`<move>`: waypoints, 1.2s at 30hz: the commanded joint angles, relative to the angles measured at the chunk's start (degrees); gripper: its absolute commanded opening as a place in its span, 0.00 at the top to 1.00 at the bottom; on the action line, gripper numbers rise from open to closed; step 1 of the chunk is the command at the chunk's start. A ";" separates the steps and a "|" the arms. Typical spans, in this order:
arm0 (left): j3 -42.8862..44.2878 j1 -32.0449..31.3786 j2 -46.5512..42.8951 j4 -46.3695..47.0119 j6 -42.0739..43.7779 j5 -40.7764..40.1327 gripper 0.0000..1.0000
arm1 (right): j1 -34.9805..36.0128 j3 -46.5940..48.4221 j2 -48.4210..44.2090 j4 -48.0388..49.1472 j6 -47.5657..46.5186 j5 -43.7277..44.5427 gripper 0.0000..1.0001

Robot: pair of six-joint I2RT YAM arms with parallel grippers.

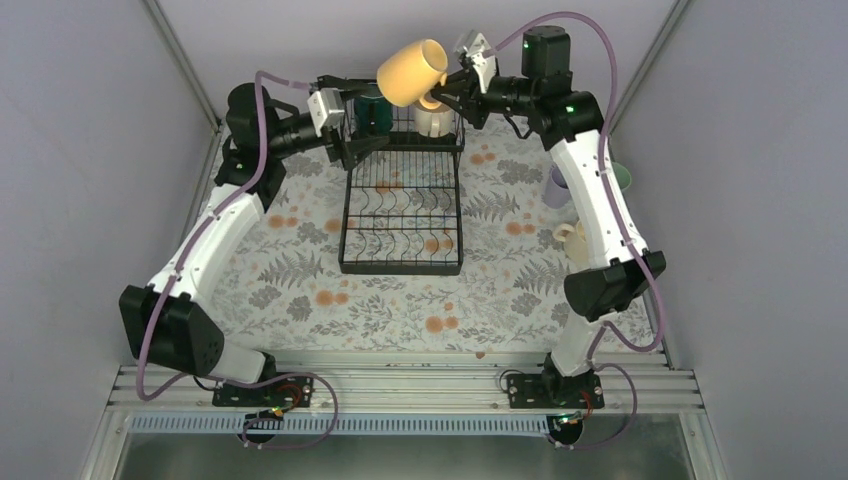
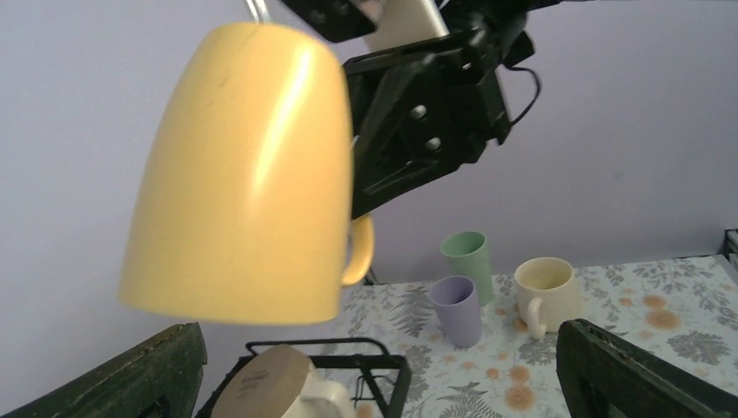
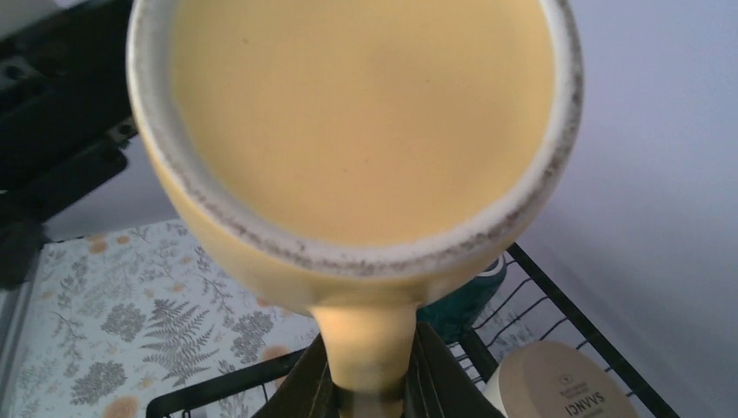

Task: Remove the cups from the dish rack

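Over the flowered table [image 1: 300, 290], above the raised far basket of the dish rack [image 1: 402, 215]: yellow cup [image 1: 412, 72] aloft, tipped sideways, mouth toward the right arm, handle clamped in the right pincer [image 3: 370, 390]. Likely set-down ground off to the left, after a pass to the left pincer. Left pincer [image 1: 347, 148] spread wide, empty, beside the basket.
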 commanded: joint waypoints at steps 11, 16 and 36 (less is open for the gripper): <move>3.59 7.91 7.91 21.89 -20.93 12.04 0.00 | -2.08 6.41 2.00 8.41 9.76 -15.96 0.97; 4.03 7.16 10.84 33.10 -32.21 14.81 0.00 | -2.09 8.46 5.26 10.57 11.34 -17.41 0.97; 6.74 4.81 15.56 49.87 -53.04 19.36 0.26 | -2.17 4.69 4.62 12.81 13.17 -22.53 0.97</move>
